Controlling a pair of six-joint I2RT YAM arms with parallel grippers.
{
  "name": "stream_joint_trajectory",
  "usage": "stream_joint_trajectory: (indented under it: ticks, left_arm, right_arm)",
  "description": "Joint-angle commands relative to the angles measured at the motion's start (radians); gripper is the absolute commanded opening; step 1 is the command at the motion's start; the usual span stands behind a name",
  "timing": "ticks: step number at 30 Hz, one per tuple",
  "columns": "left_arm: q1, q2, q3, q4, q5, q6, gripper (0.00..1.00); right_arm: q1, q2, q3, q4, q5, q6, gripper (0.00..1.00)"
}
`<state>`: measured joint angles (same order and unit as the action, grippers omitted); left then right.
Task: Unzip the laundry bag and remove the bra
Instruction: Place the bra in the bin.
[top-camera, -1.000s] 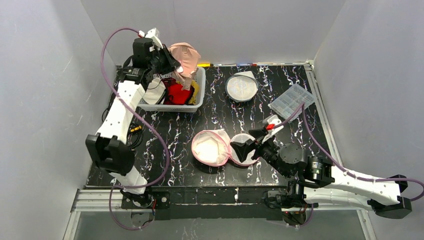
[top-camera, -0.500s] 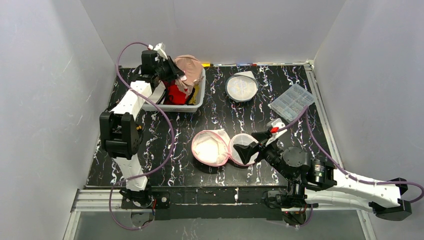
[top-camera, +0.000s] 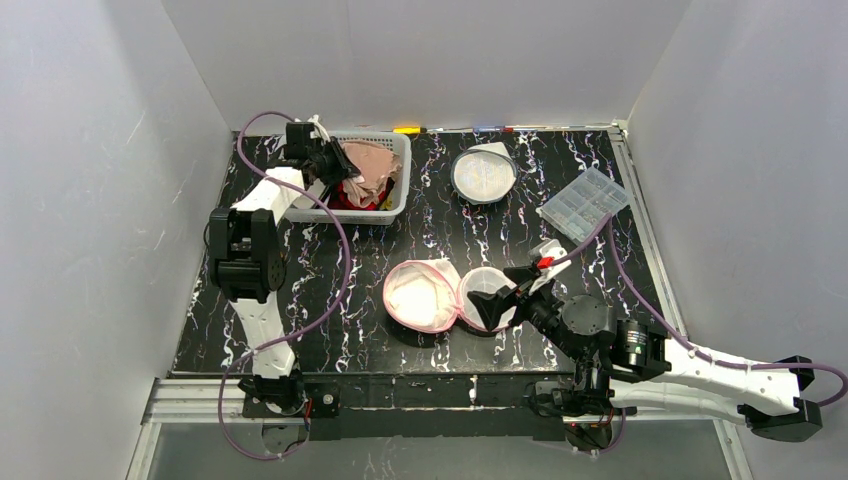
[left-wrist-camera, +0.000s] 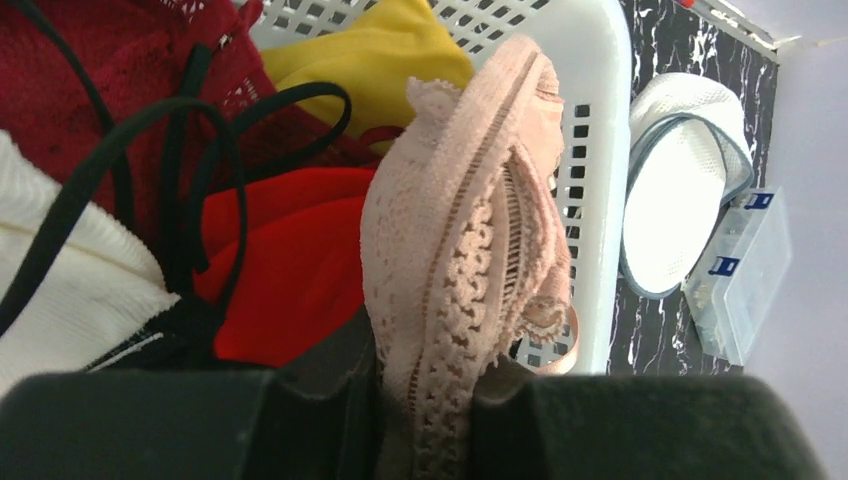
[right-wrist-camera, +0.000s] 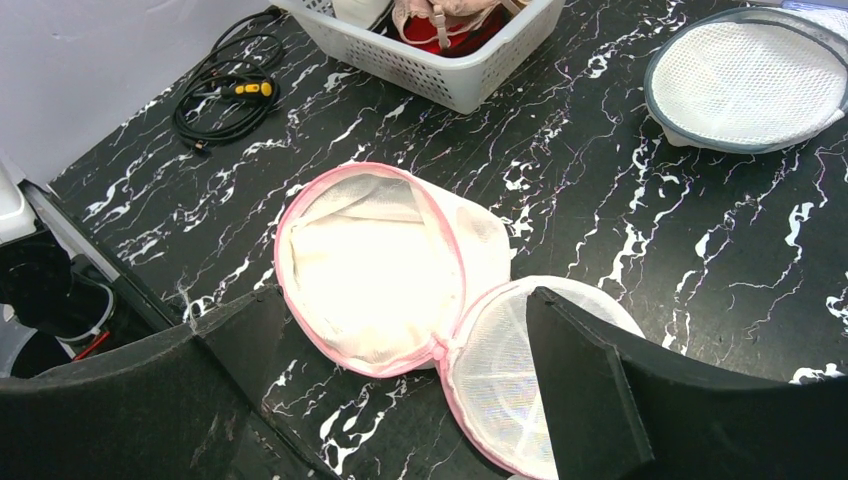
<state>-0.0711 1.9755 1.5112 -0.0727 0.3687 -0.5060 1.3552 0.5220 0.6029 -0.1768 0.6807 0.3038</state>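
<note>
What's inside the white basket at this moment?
The beige lace bra, pinched by the left pincer, sits over red cloth, yellow cloth, white cloth and black straps. The floor of the basket is covered.

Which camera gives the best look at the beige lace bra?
Left wrist: the beige lace bra shows large and close, pinched in the left gripper. Top view shows it small; right wrist, only a sliver at the top edge.

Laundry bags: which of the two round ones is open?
The pink-rimmed bag in the middle of the table: its two halves lie spread apart. The grey-rimmed bag behind it looks closed.
</note>
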Motion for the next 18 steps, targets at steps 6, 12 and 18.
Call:
stream_joint_trajectory:
  ticks: [6, 12, 18]
  left_arm:
    - [-0.001, -0.079, -0.015, -0.097, -0.105, 0.022, 0.57]
    - [-0.002, -0.183, 0.003, -0.197, -0.225, 0.051, 0.69]
    - [-0.005, -0.335, -0.029, -0.238, -0.393, 0.091, 0.78]
  right_arm:
    - [0.003, 0.0, 0.013, 0.016, -0.002, 0.003, 0.98]
    - [0.002, -0.004, 0.015, 0.006, -0.013, 0.019, 0.98]
    - [0.002, 0.004, 0.015, 0.009, -0.013, 0.029, 0.98]
